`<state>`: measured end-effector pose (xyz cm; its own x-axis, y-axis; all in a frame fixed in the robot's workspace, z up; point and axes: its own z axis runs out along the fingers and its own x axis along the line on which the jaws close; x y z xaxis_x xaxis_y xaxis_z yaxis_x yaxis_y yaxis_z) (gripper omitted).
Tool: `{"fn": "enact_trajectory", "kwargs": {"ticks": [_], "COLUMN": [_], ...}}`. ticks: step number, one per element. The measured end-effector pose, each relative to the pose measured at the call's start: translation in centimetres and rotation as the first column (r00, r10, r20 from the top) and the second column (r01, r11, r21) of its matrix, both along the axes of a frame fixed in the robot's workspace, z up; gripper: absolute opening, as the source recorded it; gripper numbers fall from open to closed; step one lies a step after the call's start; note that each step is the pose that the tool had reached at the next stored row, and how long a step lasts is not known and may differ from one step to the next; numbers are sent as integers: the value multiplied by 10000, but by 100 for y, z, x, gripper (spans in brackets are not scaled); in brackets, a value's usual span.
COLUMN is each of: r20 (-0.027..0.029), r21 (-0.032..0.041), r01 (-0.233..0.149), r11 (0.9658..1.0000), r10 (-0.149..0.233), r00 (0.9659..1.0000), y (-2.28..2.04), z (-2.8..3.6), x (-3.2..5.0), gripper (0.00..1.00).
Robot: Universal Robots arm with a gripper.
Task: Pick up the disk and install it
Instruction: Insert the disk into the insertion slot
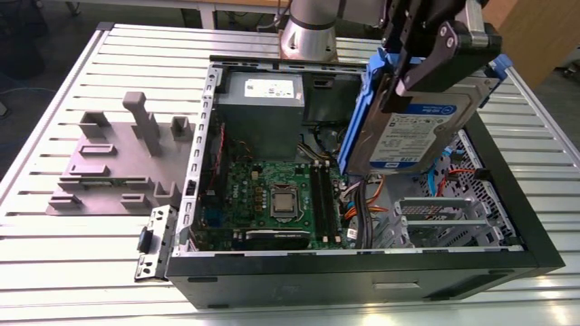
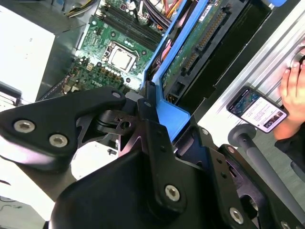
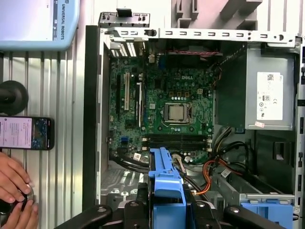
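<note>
The robot's black hand [image 2: 164, 117] is clamping the disk [image 2: 200, 43] by its blue carrier, holding it edge-on with the labelled side showing. It is hanging over the cables and drive bay in the open computer case. A phone [image 2: 257, 109] is lying on the ribbed bench [image 2: 267, 59], and a person's fingers [image 2: 291, 83] are resting near it.

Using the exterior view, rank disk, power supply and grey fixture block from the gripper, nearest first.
1. The disk, clamped in the gripper.
2. The power supply, inside the case.
3. The grey fixture block, on the table, exterior view's left.
</note>
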<state>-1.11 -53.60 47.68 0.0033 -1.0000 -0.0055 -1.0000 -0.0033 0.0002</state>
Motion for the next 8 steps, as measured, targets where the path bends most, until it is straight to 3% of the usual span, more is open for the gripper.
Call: {"fn": "enact_trajectory", "kwargs": {"ticks": [5,8], "r20": [0,0], "r21": [-1,-4], "r01": [0,-1], "r11": [10000,10000], "r10": [0,1], "r00": [10000,10000], "y": [-96,-123], "z": [-35,-47], "x": [35,55], "gripper": [36,36]}}
